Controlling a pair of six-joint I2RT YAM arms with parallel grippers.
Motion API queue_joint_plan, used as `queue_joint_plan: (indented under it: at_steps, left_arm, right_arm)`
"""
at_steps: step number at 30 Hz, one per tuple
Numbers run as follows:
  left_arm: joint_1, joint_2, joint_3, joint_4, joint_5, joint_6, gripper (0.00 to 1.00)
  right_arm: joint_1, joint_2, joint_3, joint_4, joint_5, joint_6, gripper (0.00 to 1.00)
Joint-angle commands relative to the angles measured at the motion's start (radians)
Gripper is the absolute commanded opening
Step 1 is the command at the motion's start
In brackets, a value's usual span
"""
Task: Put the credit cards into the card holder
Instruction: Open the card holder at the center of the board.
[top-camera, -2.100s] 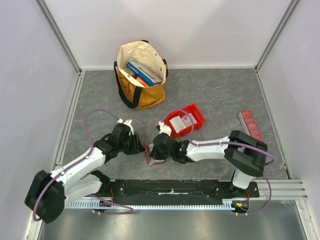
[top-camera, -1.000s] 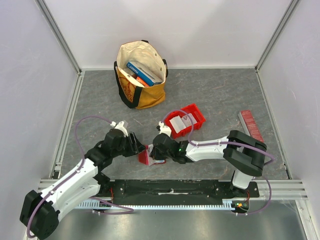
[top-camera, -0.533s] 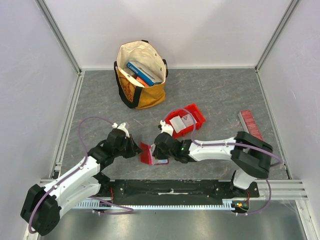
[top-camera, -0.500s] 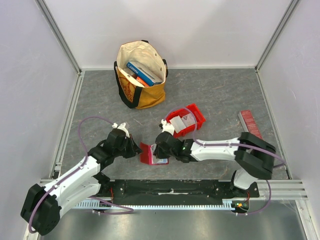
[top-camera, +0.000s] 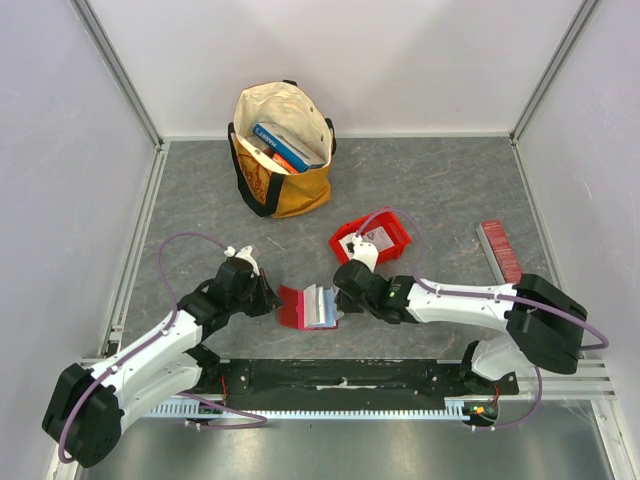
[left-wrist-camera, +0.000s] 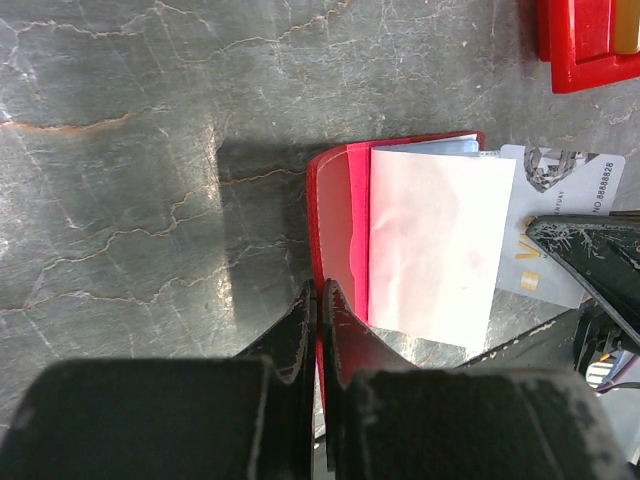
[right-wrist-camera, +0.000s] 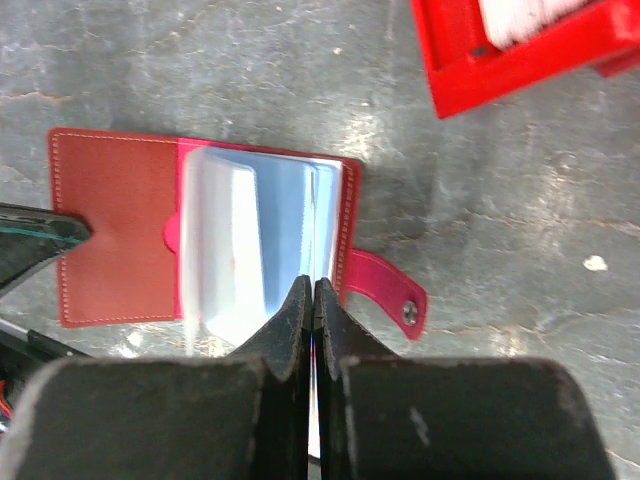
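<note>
Left end effector (left-wrist-camera: 320, 296): fingers pressed together, pinching the near edge of the left flap of the card holder (left-wrist-camera: 342, 220). Right end effector (right-wrist-camera: 312, 290): fingers pressed together, clamping a credit card (left-wrist-camera: 560, 185) by its outer part; in the right wrist view this card shows only as a thin pale line between the fingers. The printed card stands on edge at the right side of the card holder, with its inner edge behind the pale card sleeves (right-wrist-camera: 255, 235). The card holder lies open on the table (top-camera: 430, 180), red flaps spread and sleeves fanned upward at the spine. Its snap tab (right-wrist-camera: 385, 295) extends to the right and rests on the table. The card holder sits between the two end effectors, near the front edge of the table. A red plastic bin (top-camera: 396, 233) stands just behind the right end effector, apart from the card holder, and contains other credit cards (top-camera: 368, 242), white in colour. A narrow ridged red strip (top-camera: 501, 250) lies well apart, toward the right wall. A cream and mustard tote bag (top-camera: 285, 195) stands at the rear of the table and holds blue books (top-camera: 283, 140). Both arms reach inward from their bases at the near edge.
</note>
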Motion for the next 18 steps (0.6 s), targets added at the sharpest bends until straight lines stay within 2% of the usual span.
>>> queue_joint_plan:
  at_steps: [1,18]
  left_arm:
    - [0.004,-0.002,0.000,0.005,-0.015,0.039,0.02]
    - [0.003,0.014,-0.002,0.016,-0.004,0.044,0.02]
  right_arm:
    - [0.002,-0.064,-0.025,-0.019,0.057,0.031,0.00]
    - [-0.001,0.026,-0.057,0.074,-0.009,0.065,0.00]
